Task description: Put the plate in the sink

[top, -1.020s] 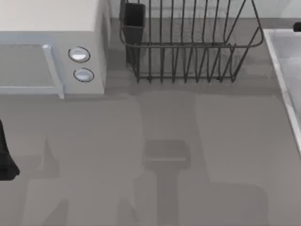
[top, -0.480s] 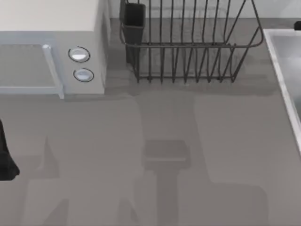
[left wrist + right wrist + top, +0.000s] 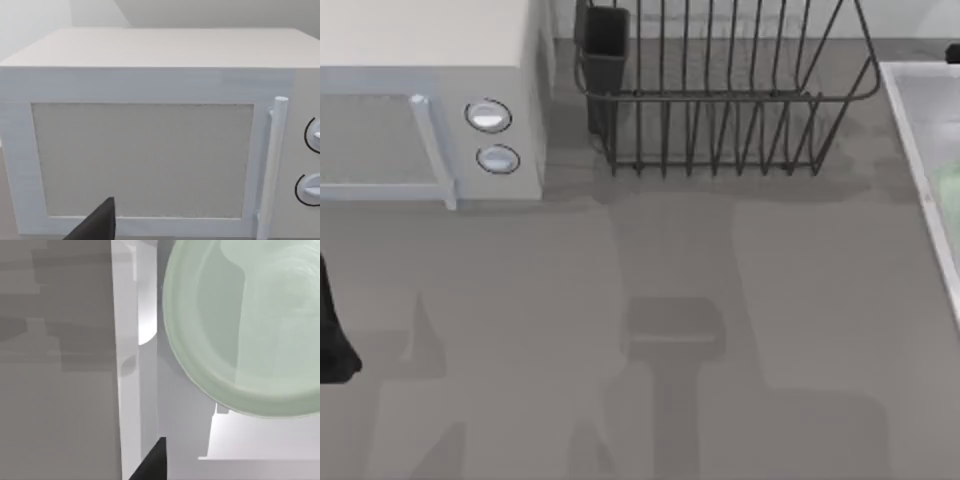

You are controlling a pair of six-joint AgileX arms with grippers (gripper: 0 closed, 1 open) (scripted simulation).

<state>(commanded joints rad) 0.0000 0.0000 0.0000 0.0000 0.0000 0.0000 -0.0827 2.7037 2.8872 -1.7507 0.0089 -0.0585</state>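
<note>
The pale mint-green plate [image 3: 240,325] lies flat over the smooth inside of the sink [image 3: 182,405] in the right wrist view, close to the basin's pale raised rim [image 3: 127,370]. A dark part of my right gripper [image 3: 150,462] shows a little apart from the plate, over the sink's rim. In the top view the sink [image 3: 920,110] runs along the right edge, and a faint green sliver of the plate [image 3: 950,195] shows inside it. My left arm [image 3: 330,335] stays parked at the table's left edge, its gripper [image 3: 97,225] facing the microwave.
A white microwave [image 3: 430,110] with a closed door and two round knobs stands at the back left. A dark wire dish rack [image 3: 720,90] with a black cup holder stands at the back middle. Bare grey table [image 3: 650,330] spreads across the front.
A faint green patch of the plate has come into sight inside the sink at the top view's right edge. The left arm has not moved.
</note>
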